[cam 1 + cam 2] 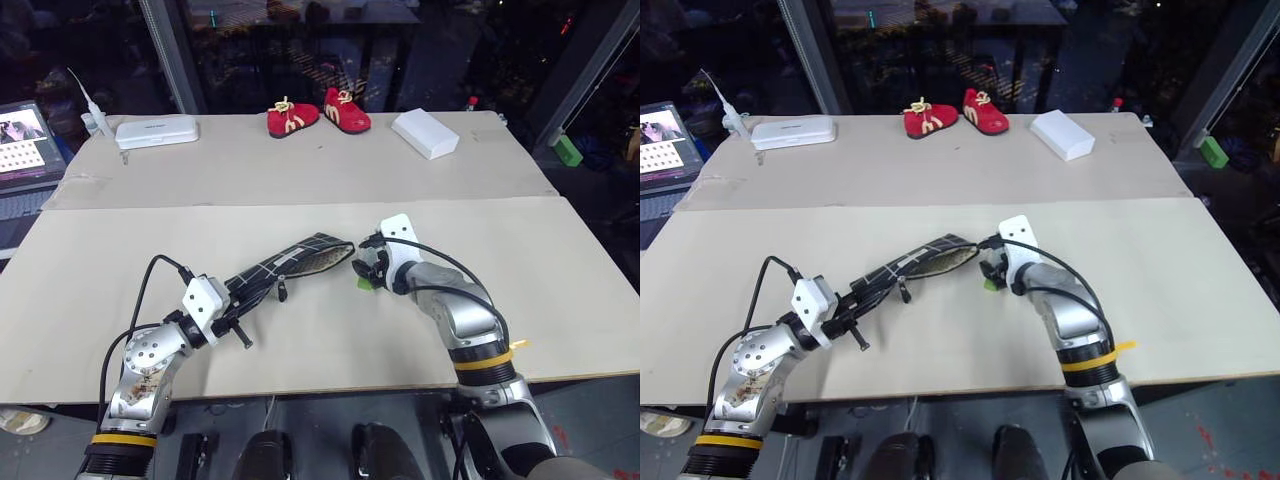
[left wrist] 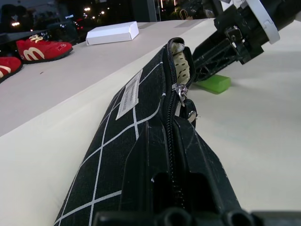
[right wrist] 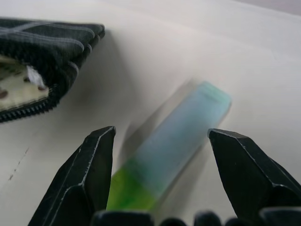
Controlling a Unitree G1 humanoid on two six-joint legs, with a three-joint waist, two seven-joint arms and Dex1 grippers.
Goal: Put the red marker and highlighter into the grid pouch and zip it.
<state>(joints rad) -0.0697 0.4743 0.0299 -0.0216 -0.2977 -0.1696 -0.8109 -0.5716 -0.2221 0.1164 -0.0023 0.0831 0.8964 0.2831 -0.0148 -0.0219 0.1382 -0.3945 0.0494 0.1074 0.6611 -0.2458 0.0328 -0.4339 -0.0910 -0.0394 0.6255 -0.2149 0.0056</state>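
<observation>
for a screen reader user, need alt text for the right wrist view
The right end effector, open, straddles the highlighter lying on the table without touching it. The grid pouch lies beside it with its open mouth showing.

Pale tabletop point(image 1: 300, 165) of two joined boards, dark glass windows point(image 1: 300, 40) behind, laptop point(image 1: 25, 145) at left edge

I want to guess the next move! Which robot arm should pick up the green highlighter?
The right. Its open right gripper hangs over the highlighter lying on the table, while the left gripper is shut on the grid pouch, holding it up.
</observation>
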